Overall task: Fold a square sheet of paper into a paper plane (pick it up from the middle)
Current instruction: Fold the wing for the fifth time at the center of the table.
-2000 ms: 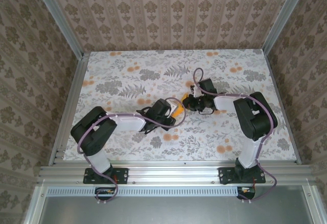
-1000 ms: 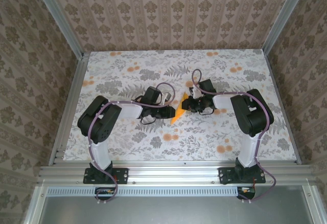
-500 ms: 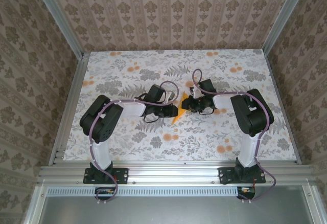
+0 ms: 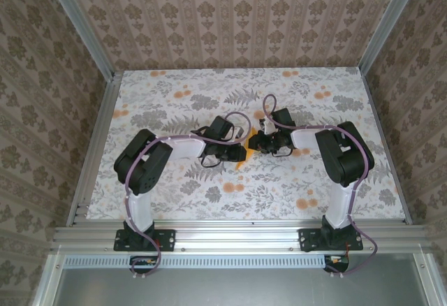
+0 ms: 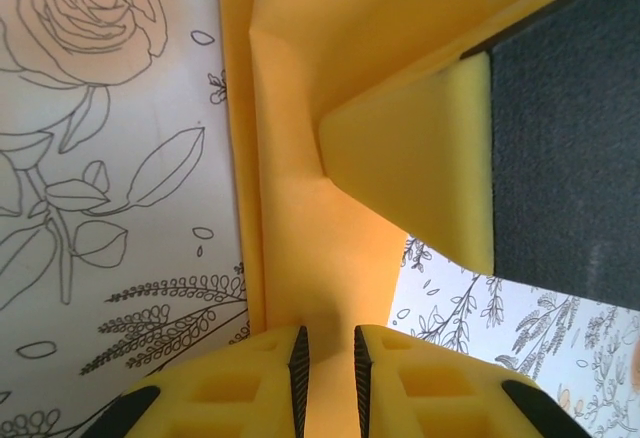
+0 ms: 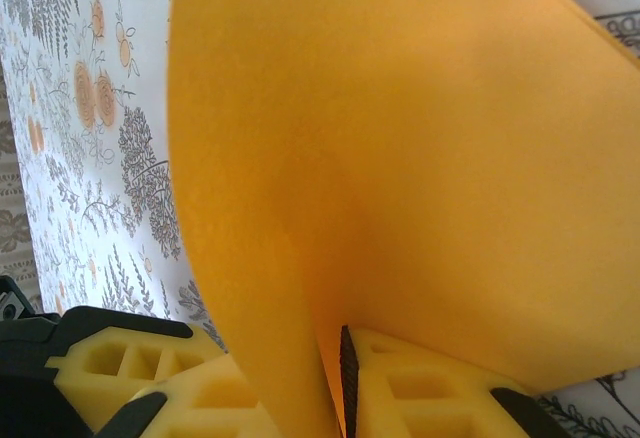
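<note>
Tabletop [image 4: 328,180] has a floral print cover in grey and orange, edged by aluminium frame rails [image 4: 237,235]. Wallpaper walls [image 4: 230,19] with a damask pattern close it in on three sides. We see both arms folded in toward the middle of the tabletop, elbows pushed outward and wrists almost meeting. The left arm [image 4: 174,149] reaches right and the right arm [image 4: 335,152] reaches left.

From above, the left end effector [image 4: 239,152] and right end effector [image 4: 255,142] sit just beside each other. The orange paper sheet [image 4: 240,161] is between them and mostly hidden. We cannot tell if it touches the tabletop.

In the left wrist view, the left end effector [image 5: 327,373] is nearly closed over the creased sheet. The right end effector's yellow finger [image 5: 420,173] lies against the sheet further along. In the right wrist view, the right end effector [image 6: 325,388] pinches the sheet's lower part, and the paper bulges upward in a curve.
</note>
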